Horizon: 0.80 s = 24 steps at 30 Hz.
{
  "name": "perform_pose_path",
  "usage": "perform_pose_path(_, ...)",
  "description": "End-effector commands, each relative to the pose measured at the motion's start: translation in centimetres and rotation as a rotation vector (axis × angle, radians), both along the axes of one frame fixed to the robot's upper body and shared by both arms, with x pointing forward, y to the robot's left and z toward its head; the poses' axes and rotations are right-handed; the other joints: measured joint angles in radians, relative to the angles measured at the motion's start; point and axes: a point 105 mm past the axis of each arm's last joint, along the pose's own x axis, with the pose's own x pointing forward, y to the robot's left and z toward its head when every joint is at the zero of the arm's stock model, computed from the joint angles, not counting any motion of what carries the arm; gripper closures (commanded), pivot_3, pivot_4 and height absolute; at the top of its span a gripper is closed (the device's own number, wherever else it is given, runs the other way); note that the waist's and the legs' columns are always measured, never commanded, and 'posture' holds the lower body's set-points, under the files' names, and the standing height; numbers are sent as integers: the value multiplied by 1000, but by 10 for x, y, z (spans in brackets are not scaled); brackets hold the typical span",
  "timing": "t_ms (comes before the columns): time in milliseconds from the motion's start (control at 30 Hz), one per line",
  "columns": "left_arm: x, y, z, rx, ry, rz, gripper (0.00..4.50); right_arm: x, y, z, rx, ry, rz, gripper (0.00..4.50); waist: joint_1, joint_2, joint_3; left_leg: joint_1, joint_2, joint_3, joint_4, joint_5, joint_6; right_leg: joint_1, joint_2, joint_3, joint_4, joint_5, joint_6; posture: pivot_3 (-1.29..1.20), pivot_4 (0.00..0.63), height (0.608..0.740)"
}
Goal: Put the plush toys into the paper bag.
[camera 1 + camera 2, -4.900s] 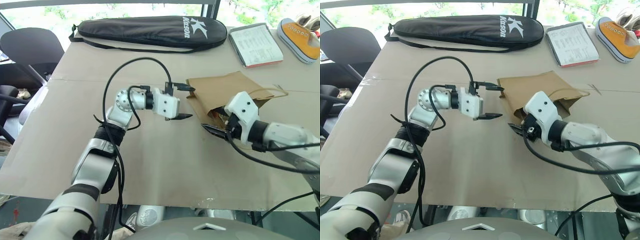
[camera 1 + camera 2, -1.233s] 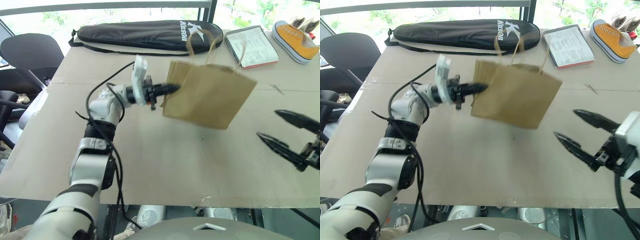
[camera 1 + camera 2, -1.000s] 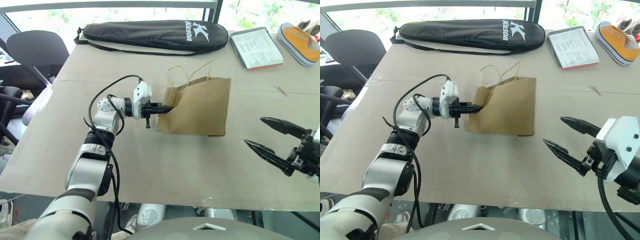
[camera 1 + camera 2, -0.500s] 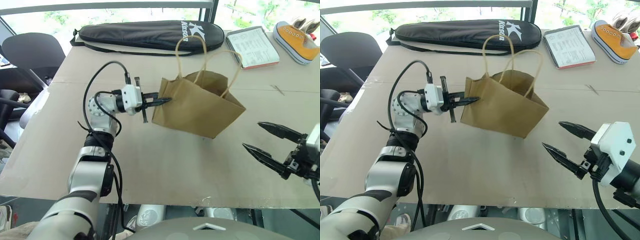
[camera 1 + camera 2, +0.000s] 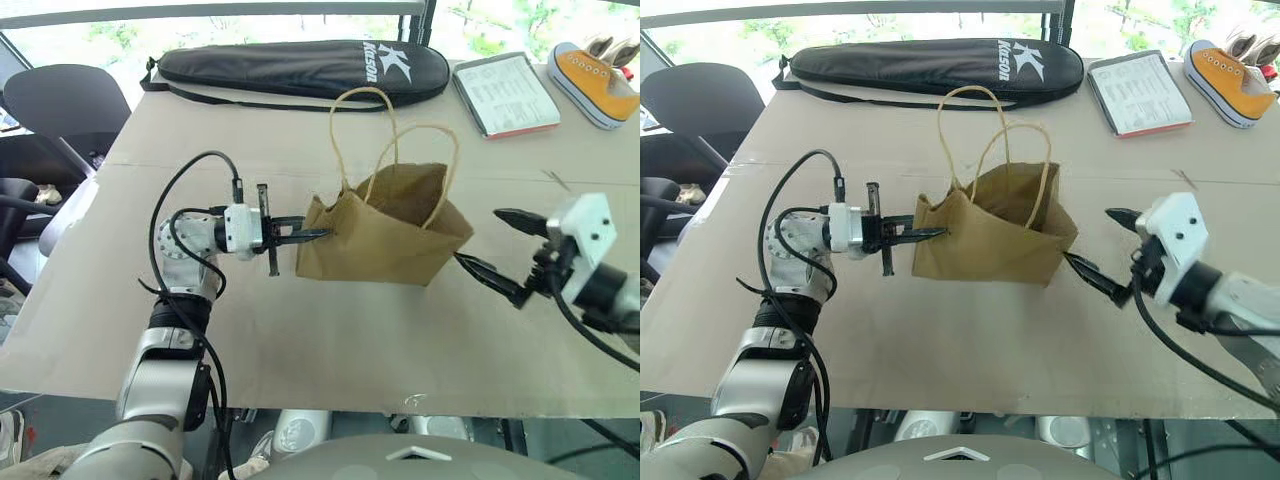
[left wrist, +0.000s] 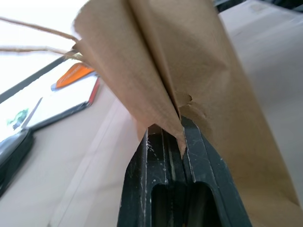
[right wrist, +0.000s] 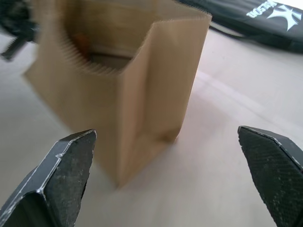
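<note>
Worktop (image 5: pixel 330 350): flat, matte, tan, cardboard-like surface, with a faint seam running across behind the bag.

Left hand (image 5: pixel 318 233): two slim black fingers, closed tight on a creased side fold of the paper bag (image 5: pixel 385 235); in the left wrist view, fingers (image 6: pixel 202 161) pinched together with the folded kraft edge caught between them.

Right hand (image 5: pixel 505 250): spread wide, holding nothing; two tapered black fingers with a coarse textured inner face, seen in the right wrist view (image 7: pixel 64 165). Lower finger just beside the bag's right corner; contact cannot be told. Upper finger apart from the bag.

Paper bag: plain brown kraft paper, wrinkled, standing roughly upright on the worktop between the two hands, mouth open upward, serrated top edge. Two thin twisted paper-cord handles (image 5: pixel 360 130) arched above the mouth.

Plush toys: a small orange-brown patch visible deep inside the bag in the right wrist view (image 7: pixel 80 41); too blurred to identify which toy, if any.

Far edge of worktop: long black racket case (image 5: pixel 300 68), smooth fabric, oval outline, white lettering, thin strap trailing. To its right, a rectangular printed booklet (image 5: pixel 505 92) with a red edge, lying flat. Far right corner: orange canvas sneaker (image 5: pixel 597 80) with a white rubber sole.
</note>
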Motion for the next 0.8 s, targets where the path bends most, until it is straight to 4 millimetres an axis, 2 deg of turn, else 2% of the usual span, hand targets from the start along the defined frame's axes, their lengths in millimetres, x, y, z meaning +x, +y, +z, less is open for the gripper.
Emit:
perform_pose_path(33, -10, 7, 10, 26, -81, -40, 4500, 5, 10, 0, -32, -14, 107, 35, 0, 0, 0, 0, 0, 0, 0, 0, 0, 0, 0, 0, 0, 0, 0, 0, 150, 740)
perform_pose_path(233, -11, 10, 11, 42, -99, -51, 4500, 17, 19, -5, -65, -15, 228, 35, 1, 0, 0, 0, 0, -1, 0, 0, 0, 0, 0, -1, -1, 0, 0, 0, 150, 740)
perform_pose_path(367, -15, 12, 6, 62, -96, -67, 4500, 25, 28, -1, -73, -44, 319, 35, -2, 1, 0, 0, 0, -1, 0, 0, 0, 0, -1, -1, -1, 0, 0, 0, 150, 740)
perform_pose_path(567, -20, 15, 2, 75, -83, -90, 4500, 39, 34, -1, -96, -66, 366, 35, -1, 1, 0, -1, 0, -2, 0, 0, 0, 0, -3, -1, -2, 0, 0, 0, 150, 740)
perform_pose_path(800, -14, 17, 5, 66, -87, -79, 4500, 33, 48, 7, 22, -34, 477, 35, -1, 1, 1, -1, 0, -2, 0, 0, 0, 0, -3, -2, -2, 0, 0, 0, 150, 740)
